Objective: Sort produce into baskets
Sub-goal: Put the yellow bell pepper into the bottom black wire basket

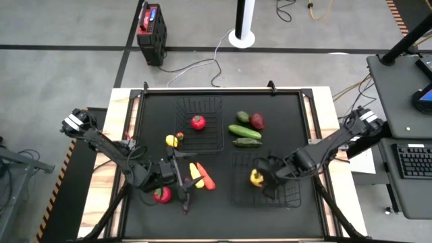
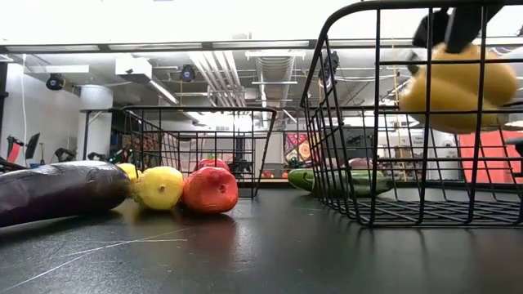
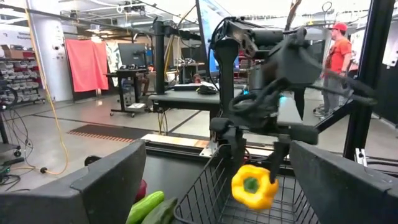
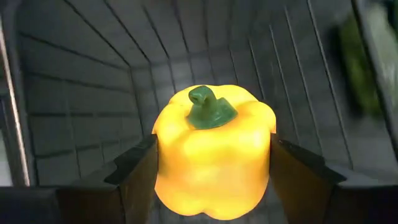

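My right gripper [image 1: 264, 177] is shut on a yellow bell pepper [image 4: 211, 155] inside the near right wire basket [image 1: 287, 196]; it also shows in the low view [image 2: 458, 86]. My left gripper [image 1: 182, 179] is open and empty, at the near left beside a yellow piece [image 1: 196, 173] and an orange carrot [image 1: 206, 180]. A red apple [image 1: 161, 195] and a dark purple eggplant [image 1: 185, 200] lie near it. The far basket [image 1: 210, 143] holds a red tomato [image 1: 198, 122]. My right gripper pinches the pepper's two opposite sides [image 4: 163, 171] between its two fingers [image 4: 134, 174]. The fingers come slanting down from the table's right. The pepper hangs clear of the basket floor, within the basket's walls, with its green stem [image 3: 250, 184] turned toward the table's left.
A yellow lemon [image 1: 171, 140] and a small red piece [image 1: 179, 136] lie left of the far basket. A green avocado [image 1: 243, 117], a dark red piece [image 1: 257, 121] and two green cucumbers [image 1: 244, 131] lie right of it. A person in red [image 3: 339, 53] stands beyond the table.
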Tool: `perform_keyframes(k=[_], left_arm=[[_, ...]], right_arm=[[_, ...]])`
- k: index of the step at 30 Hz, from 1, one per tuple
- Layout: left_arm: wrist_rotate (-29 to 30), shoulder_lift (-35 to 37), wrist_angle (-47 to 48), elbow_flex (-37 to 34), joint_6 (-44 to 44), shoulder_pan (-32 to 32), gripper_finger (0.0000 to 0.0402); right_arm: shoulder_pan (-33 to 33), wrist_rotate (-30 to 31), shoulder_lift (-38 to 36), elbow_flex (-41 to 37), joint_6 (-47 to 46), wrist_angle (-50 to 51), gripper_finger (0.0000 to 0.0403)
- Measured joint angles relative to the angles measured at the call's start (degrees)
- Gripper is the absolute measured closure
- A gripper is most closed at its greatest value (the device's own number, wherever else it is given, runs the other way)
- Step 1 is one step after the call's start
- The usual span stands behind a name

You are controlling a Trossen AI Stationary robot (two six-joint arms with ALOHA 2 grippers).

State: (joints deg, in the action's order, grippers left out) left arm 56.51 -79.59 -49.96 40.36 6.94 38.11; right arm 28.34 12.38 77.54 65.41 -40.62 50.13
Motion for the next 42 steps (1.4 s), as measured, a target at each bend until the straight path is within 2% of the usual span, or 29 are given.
perform_keyframes(k=[8, 14, 21, 26, 30, 35, 42], left_arm=[[0.04, 0.02, 0.48, 0.0, 0.11, 0.0, 0.0024], [0.04, 0.02, 0.47, 0.0, 0.04, 0.03, 0.0024], [0.0, 0.02, 0.43, 0.0, -0.41, 0.02, 0.0024], [0.0, 0.02, 0.44, 0.0, -0.46, 0.03, 0.0024], [-0.02, 0.02, 0.43, 0.0, -0.46, 0.02, 0.0024], [-0.02, 0.0, 0.44, 0.0, -0.46, -0.02, 0.0024], [-0.02, 0.0, 0.59, 0.0, -0.46, -0.04, 0.0024]], right_arm=[[3.03, 11.94, 1.16, -2.48, 9.92, -11.42, 0.0142], [3.94, 13.54, -0.42, -10.55, 16.56, -23.81, 0.0142], [3.94, 13.87, -6.06, -23.43, 25.0, -46.16, 0.0142], [3.94, 14.47, -9.13, -32.21, 24.93, -57.04, 0.0142], [3.94, 14.72, -9.88, -35.69, 21.16, -58.33, 0.0142], [3.94, 14.73, -9.95, -36.3, 18.97, -57.34, 0.0142], [3.91, 14.71, -9.87, -34.72, 17.14, -49.31, 0.0142]])
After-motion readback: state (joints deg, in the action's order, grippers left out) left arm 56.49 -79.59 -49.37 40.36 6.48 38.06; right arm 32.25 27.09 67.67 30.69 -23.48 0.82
